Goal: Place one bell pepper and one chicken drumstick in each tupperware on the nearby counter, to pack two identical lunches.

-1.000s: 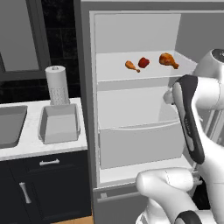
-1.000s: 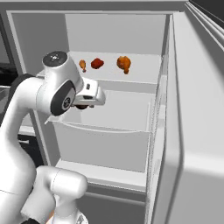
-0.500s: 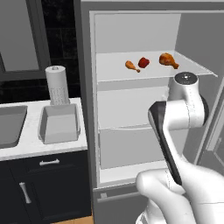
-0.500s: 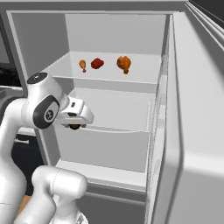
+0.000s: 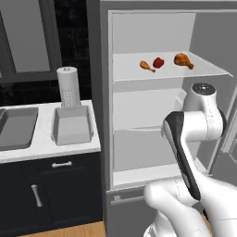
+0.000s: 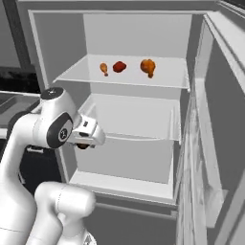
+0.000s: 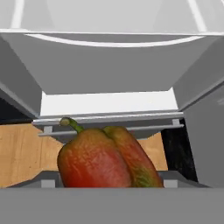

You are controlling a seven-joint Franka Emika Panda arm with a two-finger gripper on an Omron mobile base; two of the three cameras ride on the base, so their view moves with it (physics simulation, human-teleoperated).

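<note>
Holding a bell pepper [image 7: 107, 157] pinched in my gripper [image 6: 85, 145] out front of the fridge [image 5: 152, 115], I judge the nearer tupperware [image 5: 71, 125] lies well off leftward on the counter [image 5: 46, 148] (stem pointing hand-view left).

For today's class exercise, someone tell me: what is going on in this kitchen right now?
A white robot arm has its gripper closed on a red bell pepper in front of the open fridge. On the upper shelf lie two drumsticks and another pepper. A grey tupperware waits on the counter, with nothing visible inside.
</note>
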